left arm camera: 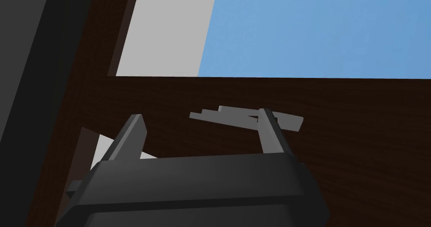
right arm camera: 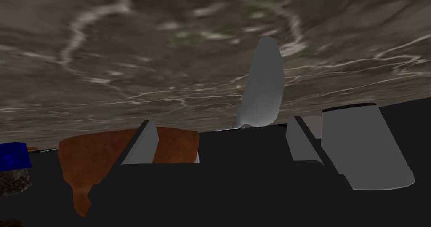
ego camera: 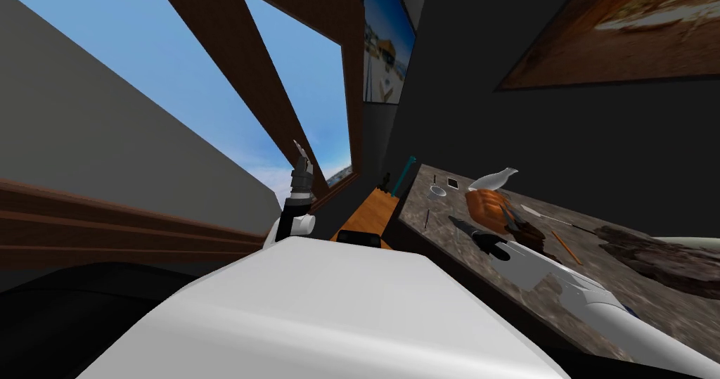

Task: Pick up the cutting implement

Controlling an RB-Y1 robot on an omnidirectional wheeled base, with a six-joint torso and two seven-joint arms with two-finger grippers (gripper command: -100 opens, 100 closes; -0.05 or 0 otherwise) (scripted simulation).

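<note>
- Since nothing is yet held, the step in hand reads as the approach. The right gripper point(right arm camera: 221, 121) hangs over the mottled grey-brown stone worktop point(ego camera: 455, 204), right of centre in the head view, with its jaws spread and empty.
- Cutting implement, as best I can judge: a slim pale blade with a thin dark handle point(ego camera: 555, 219). It lies flat on the worktop to the upper right of that gripper, just past a rust-orange lump point(ego camera: 485, 204). This identification is not certain.
- Left gripper point(left arm camera: 201, 113) is raised, left of centre in the head view, jaws spread.
- Next move calls for clearing the lump, setting the jaws across the handle, lowering, then pinching.
</note>
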